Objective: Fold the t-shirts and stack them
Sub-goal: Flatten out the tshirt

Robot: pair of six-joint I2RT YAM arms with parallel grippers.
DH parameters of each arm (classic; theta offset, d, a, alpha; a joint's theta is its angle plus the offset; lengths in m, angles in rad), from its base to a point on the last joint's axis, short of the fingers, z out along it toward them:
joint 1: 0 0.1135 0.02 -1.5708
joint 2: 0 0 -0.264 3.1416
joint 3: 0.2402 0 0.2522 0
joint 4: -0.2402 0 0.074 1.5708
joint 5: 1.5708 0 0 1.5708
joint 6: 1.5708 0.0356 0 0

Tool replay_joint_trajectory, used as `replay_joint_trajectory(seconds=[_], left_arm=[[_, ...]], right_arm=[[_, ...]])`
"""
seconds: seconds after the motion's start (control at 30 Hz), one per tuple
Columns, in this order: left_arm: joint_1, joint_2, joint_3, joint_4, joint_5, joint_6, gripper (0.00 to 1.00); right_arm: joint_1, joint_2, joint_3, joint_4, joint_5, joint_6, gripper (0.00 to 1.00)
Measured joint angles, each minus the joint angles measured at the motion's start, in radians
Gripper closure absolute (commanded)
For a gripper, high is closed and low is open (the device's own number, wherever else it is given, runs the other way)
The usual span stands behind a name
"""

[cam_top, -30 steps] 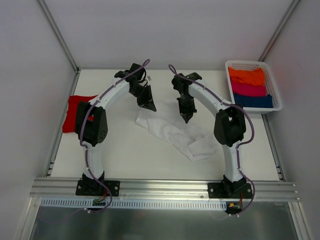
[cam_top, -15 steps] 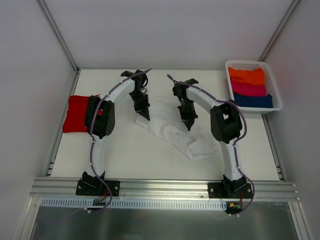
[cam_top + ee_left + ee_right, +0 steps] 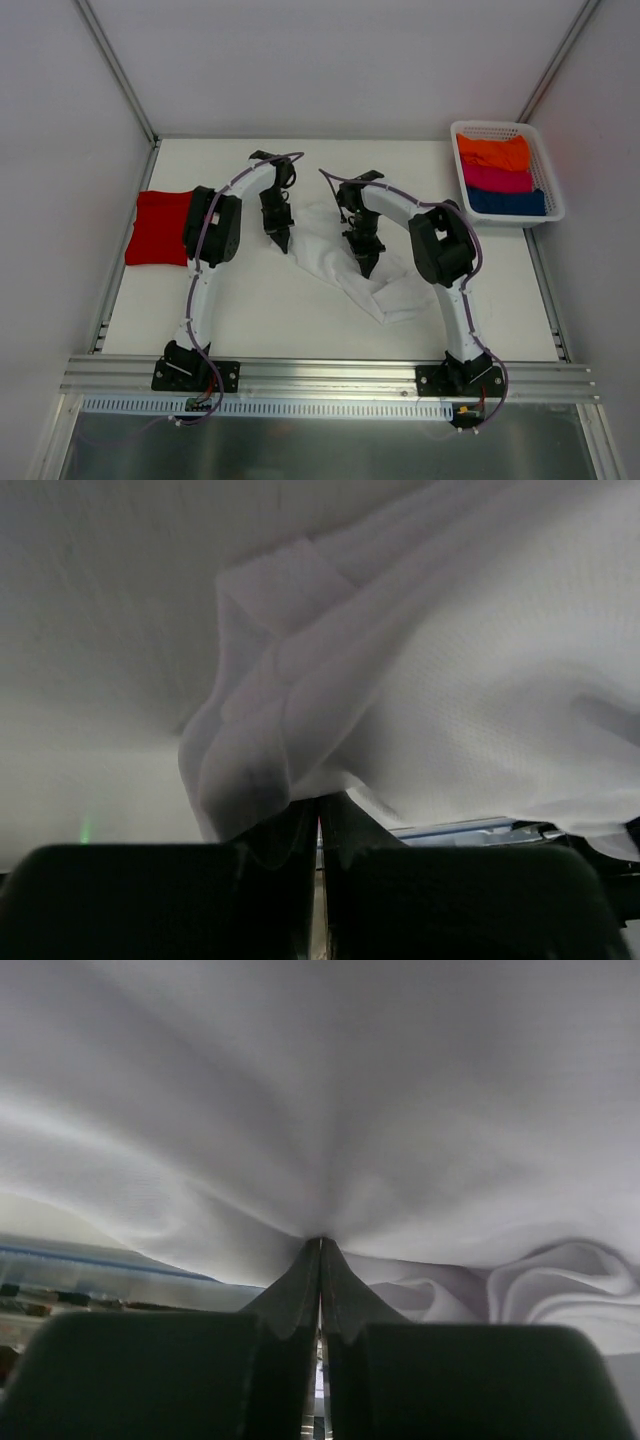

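The white t-shirt (image 3: 395, 290) lies crumpled mid-frame on the bench (image 3: 300, 320), the red t-shirt (image 3: 158, 228) at far left. My left gripper (image 3: 278, 240) and right gripper (image 3: 365, 268) are both shut and empty, touching the white cloth. Light and limp, it will sag; hems or shoulders seem the best holds.

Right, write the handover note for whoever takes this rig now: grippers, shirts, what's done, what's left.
The left gripper is shut but empty, touching an edge of the white t-shirt.
The right gripper is shut but empty, touching the same shirt, further along the cloth.
The white t-shirt lies rumpled and unfolded in the middle of the table.
The red t-shirt lies as a flat rectangle at the table's left edge and looks folded.
Done: the red one, apparently.
Left: spread and fold the white one, then stack the two.
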Motion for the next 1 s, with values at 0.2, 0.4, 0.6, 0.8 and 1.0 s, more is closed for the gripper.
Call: replay_joint_trajectory(seconds=[0.2, 0.4, 0.6, 0.8, 1.0], left_arm=[[0.035, 0.109, 0.201, -0.023, -0.022, -0.01, 1.0], [0.101, 0.178, 0.359, -0.015, -0.049, -0.034, 1.0], [0.171, 0.201, 0.492, 0.042, -0.073, -0.088, 1.0], [0.199, 0.201, 0.526, 0.147, -0.065, -0.135, 1.0], [0.179, 0.174, 0.534, 0.241, -0.064, -0.134, 1.0]], right_arm=[[0.064, 0.0, 0.004, -0.011, -0.13, -0.068, 1.0], [0.084, 0.0, 0.056, -0.023, -0.235, -0.115, 0.99], [0.083, 0.0, 0.134, -0.027, -0.332, -0.139, 1.0], [0.089, 0.0, 0.216, -0.026, -0.38, -0.146, 0.99], [0.094, -0.002, 0.32, 0.041, -0.344, -0.095, 0.94]])
